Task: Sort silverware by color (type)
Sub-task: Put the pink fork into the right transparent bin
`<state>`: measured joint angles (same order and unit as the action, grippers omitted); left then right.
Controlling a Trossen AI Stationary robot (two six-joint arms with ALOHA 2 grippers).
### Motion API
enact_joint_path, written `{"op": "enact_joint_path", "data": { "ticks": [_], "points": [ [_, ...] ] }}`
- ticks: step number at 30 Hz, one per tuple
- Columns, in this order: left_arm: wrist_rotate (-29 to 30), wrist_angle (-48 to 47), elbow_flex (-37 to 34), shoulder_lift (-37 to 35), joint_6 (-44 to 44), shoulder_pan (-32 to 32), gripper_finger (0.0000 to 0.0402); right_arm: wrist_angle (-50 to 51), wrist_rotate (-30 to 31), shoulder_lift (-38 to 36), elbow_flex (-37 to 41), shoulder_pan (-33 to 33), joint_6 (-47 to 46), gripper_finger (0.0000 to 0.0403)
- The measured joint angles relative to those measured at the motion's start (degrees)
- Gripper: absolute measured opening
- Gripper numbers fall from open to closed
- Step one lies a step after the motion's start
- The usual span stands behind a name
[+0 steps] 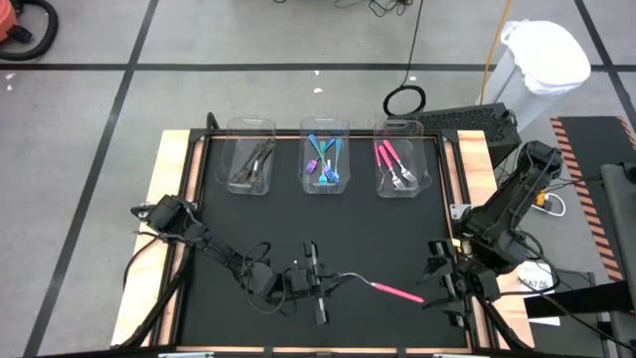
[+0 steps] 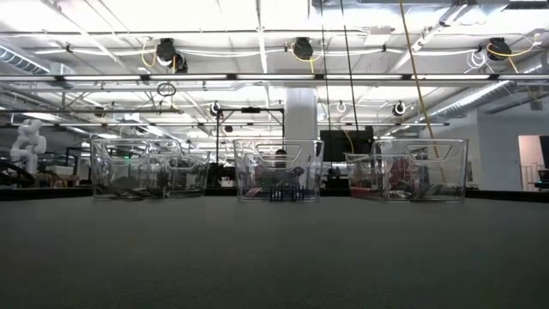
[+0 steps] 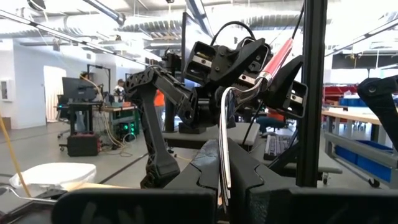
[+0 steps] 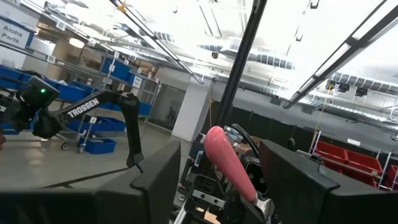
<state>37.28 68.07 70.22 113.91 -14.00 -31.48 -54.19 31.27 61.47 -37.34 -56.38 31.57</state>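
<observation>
A pink-handled fork (image 1: 383, 289) with a silver neck spans the gap between my two grippers near the table's front edge. My left gripper (image 1: 323, 282) is shut on its silver end. My right gripper (image 1: 437, 286) is open, and its fingers stand on either side of the pink handle's free end (image 4: 227, 162). I cannot tell whether one finger touches the handle. Three clear bins stand at the far side. The left bin (image 1: 251, 164) holds dark forks, the middle bin (image 1: 325, 159) holds blue ones and the right bin (image 1: 398, 164) holds pink ones. My left gripper pinches the fork's silver end (image 3: 224, 155) between its two fingers. It comes level from the table's left, with the fingers lying along the fork. The handle sticks out toward the right gripper. The tines show between the fingers.
The black mat (image 1: 378, 229) lies bare between the bins and the grippers. A white trash bin (image 1: 545, 55) and a large black box stand beyond the table's far right corner. A black cable loop (image 1: 404, 99) lies behind the bins.
</observation>
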Motion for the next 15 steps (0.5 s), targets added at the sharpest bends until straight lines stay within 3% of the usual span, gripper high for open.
{"op": "enact_joint_path", "data": {
  "ticks": [15],
  "points": [
    [-1.14, 0.69, 0.02, 0.67, 2.01, 1.14, 0.0005, -4.77, 0.21, 3.45, 0.00, 0.15, 4.71, 0.0212]
  ]
}}
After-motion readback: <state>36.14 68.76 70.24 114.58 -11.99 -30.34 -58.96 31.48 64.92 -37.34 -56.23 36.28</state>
